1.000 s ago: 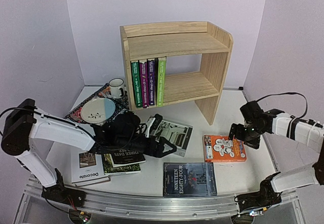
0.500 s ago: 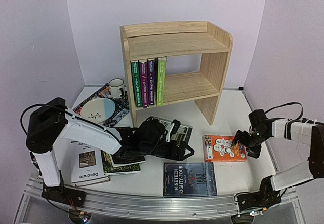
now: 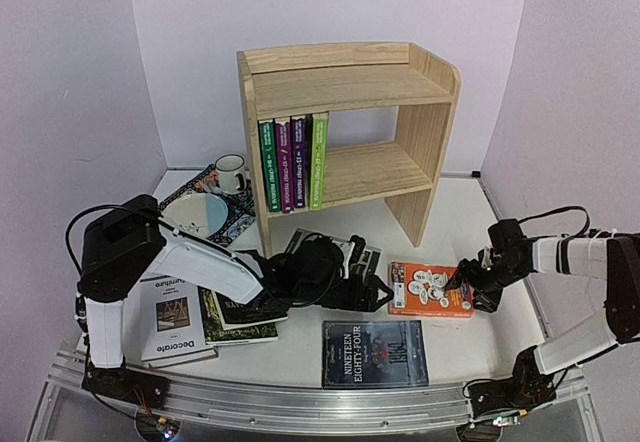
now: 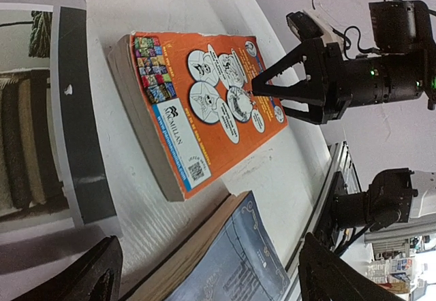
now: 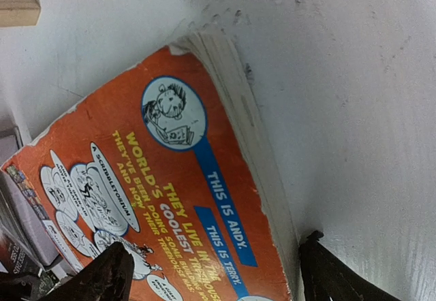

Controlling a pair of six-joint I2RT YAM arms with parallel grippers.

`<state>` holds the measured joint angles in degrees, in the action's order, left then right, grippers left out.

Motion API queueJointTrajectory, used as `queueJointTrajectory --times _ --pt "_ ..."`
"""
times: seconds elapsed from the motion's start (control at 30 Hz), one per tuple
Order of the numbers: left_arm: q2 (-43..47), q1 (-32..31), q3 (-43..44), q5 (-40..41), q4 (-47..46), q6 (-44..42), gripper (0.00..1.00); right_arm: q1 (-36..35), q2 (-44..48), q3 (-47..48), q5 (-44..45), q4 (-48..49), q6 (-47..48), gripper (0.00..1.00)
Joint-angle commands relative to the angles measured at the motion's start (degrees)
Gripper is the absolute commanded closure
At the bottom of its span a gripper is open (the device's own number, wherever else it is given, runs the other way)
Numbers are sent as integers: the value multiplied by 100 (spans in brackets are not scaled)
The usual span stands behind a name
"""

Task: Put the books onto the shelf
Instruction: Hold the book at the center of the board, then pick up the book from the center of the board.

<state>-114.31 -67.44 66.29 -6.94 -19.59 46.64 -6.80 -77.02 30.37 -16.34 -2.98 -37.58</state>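
The orange book (image 3: 430, 289) is seen lying flat on the table (image 3: 470, 222), right of centre and in front of the shelf (image 3: 350, 82). The right jaws are spread and set at its right-hand edge. In the right wrist view one finger (image 5: 109, 280) is placed over the cover and the other (image 5: 330, 274) over bare table beyond the page edge, so that edge is straddled, not pinched. The left jaws are likewise spread and held low just left of the book, which lies ahead of them untouched. Four books (image 3: 292, 162) are stood upright on the shelf's lower tier.
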Motion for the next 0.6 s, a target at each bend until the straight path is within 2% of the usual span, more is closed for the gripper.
queueJointTrajectory --times 0.0,0.23,0.47,0.57 --pt "-332 14 542 176 -210 132 12 -58 -291 -48 -474 -233 246 16" --pt "-804 12 1119 45 -199 209 16 -102 -304 57 -319 -358 397 16" --pt "-1191 14 1426 507 311 962 21 -109 -250 133 -287 -398 431 16" --pt "-1447 14 1700 470 600 1182 21 -108 -246 154 -316 -405 429 16"
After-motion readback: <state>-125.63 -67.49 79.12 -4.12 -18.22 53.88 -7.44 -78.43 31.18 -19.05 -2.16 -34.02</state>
